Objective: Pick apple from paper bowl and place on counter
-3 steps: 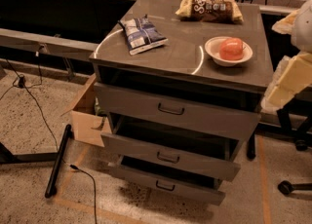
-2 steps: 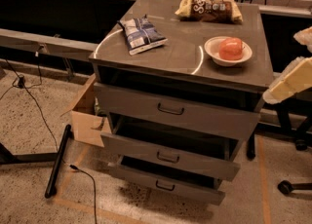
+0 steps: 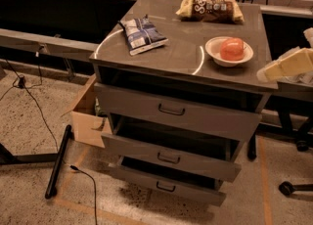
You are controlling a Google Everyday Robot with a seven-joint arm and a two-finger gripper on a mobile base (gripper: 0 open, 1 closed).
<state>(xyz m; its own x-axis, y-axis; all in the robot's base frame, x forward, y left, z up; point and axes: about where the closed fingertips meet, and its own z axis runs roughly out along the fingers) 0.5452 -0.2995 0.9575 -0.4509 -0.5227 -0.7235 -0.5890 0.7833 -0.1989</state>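
The grey-brown tabletop (image 3: 181,48) carried a blue snack bag (image 3: 142,34) at its left, a yellow-brown snack bag (image 3: 209,7) at the back and the paper bowl (image 3: 227,62) near its right side. The hand (image 3: 274,70) hovered just off the right edge.

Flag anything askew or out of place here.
The cabinet's three drawers stand partly open, staggered. Otherwise tidy: apple in paper bowl, gripper off the right edge of the counter.

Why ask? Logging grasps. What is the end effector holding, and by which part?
Nothing: the end effector is at the counter's right edge, apple in the paper bowl.
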